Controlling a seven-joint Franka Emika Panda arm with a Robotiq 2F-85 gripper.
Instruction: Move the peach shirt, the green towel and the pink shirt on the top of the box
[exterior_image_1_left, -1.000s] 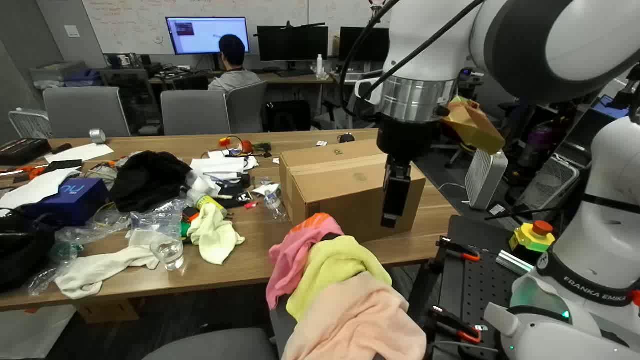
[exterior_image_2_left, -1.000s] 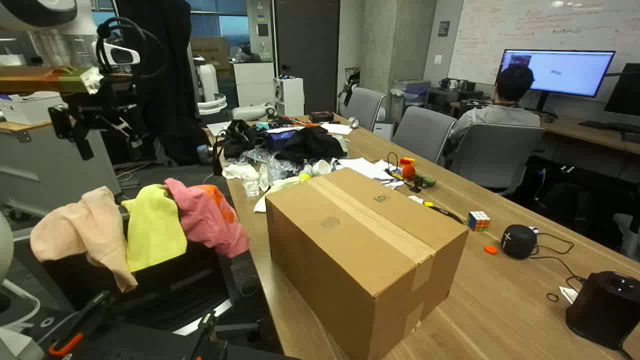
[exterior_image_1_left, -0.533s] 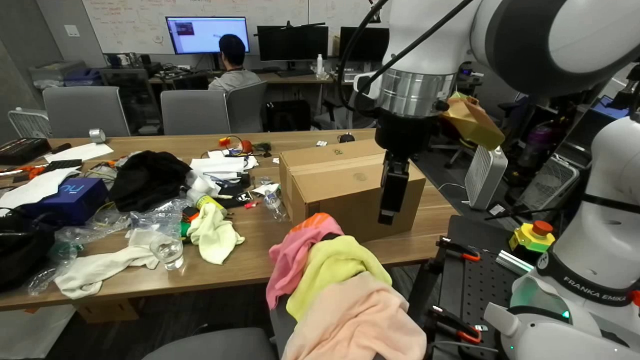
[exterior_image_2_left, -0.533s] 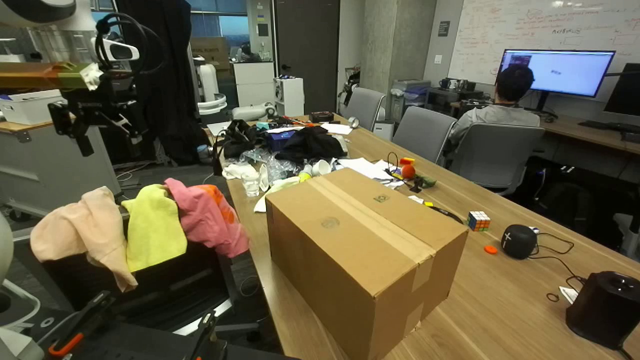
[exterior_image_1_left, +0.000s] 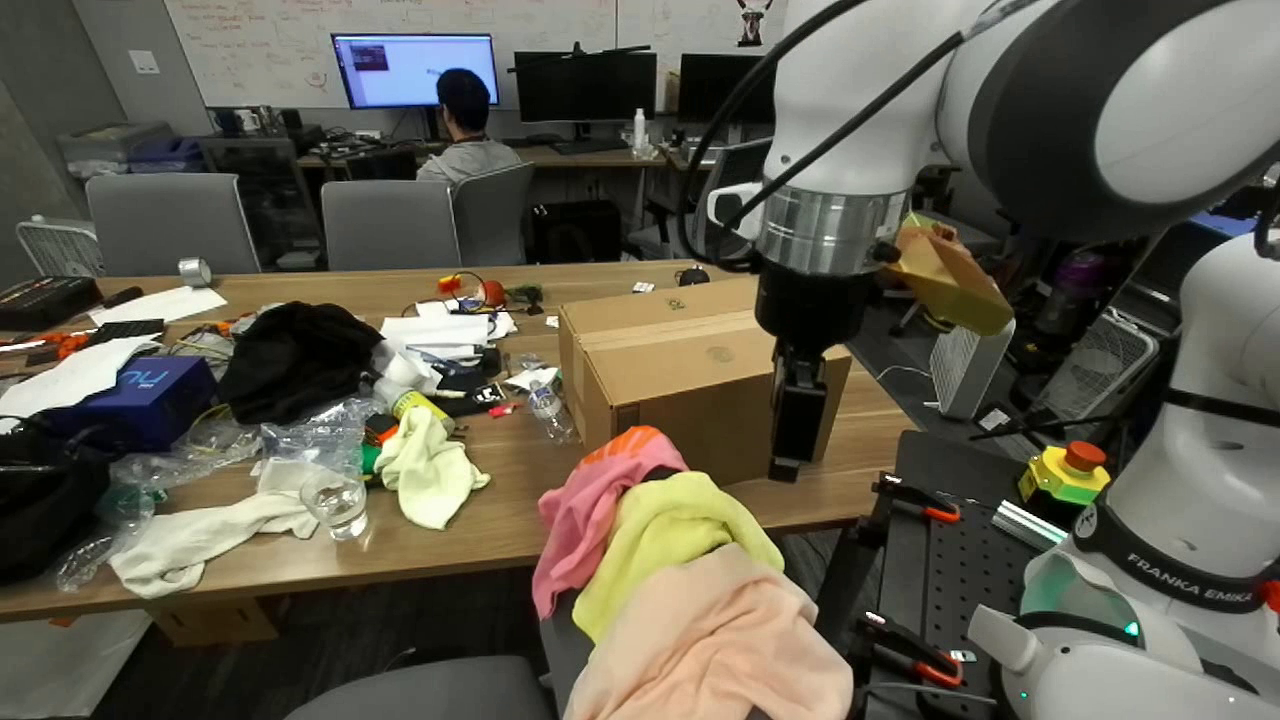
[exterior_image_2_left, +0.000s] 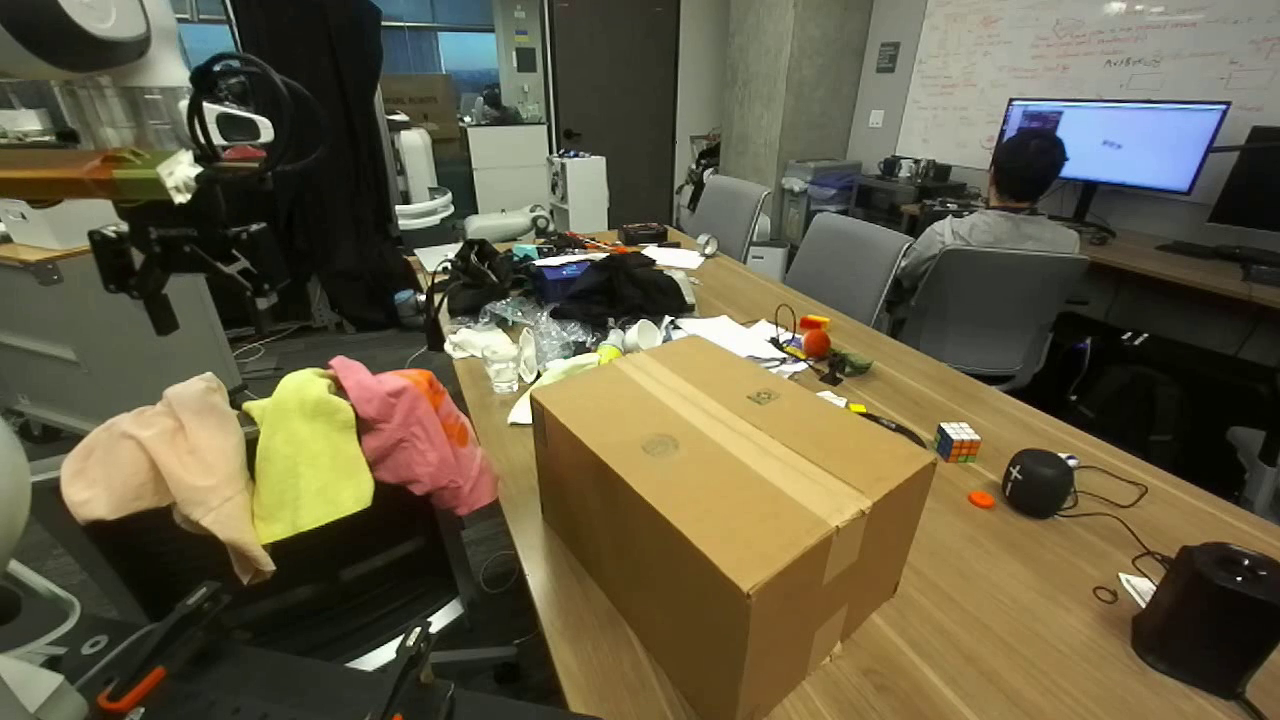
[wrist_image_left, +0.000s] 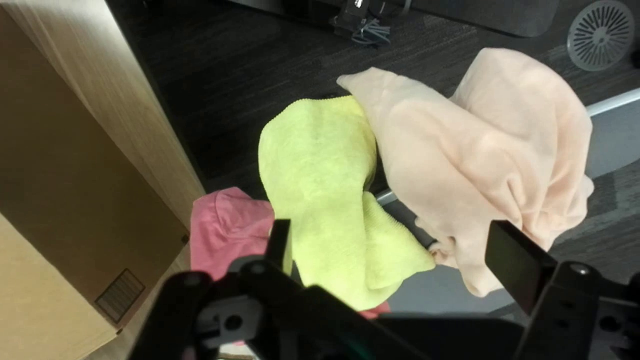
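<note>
The peach shirt (exterior_image_1_left: 710, 640), the green towel (exterior_image_1_left: 670, 530) and the pink shirt (exterior_image_1_left: 585, 510) hang side by side over a chair back; they also show in an exterior view as peach (exterior_image_2_left: 165, 450), green (exterior_image_2_left: 310, 455) and pink (exterior_image_2_left: 415, 435) cloths. The large brown box (exterior_image_2_left: 690, 460) stands closed on the table beside them. My gripper (exterior_image_2_left: 215, 315) is open and empty, above the cloths and apart from them. In the wrist view its fingers (wrist_image_left: 389, 230) are spread, one over the green towel's (wrist_image_left: 320, 165) edge, one over the peach shirt (wrist_image_left: 480, 145).
The wooden table (exterior_image_2_left: 1000, 570) holds the box, a cube (exterior_image_2_left: 957, 442) and speakers (exterior_image_2_left: 1037, 483). Clutter with a black cloth (exterior_image_1_left: 300, 360), a clear cup (exterior_image_1_left: 335, 505) and a pale yellow-green cloth (exterior_image_1_left: 428, 468) lies on its other part. An emergency stop (exterior_image_1_left: 1065, 472) sits by the robot base.
My gripper rises slightly between the earlier frames, then is lower now, nearer the cloths. It stays open. The cloths and the box have not moved.
</note>
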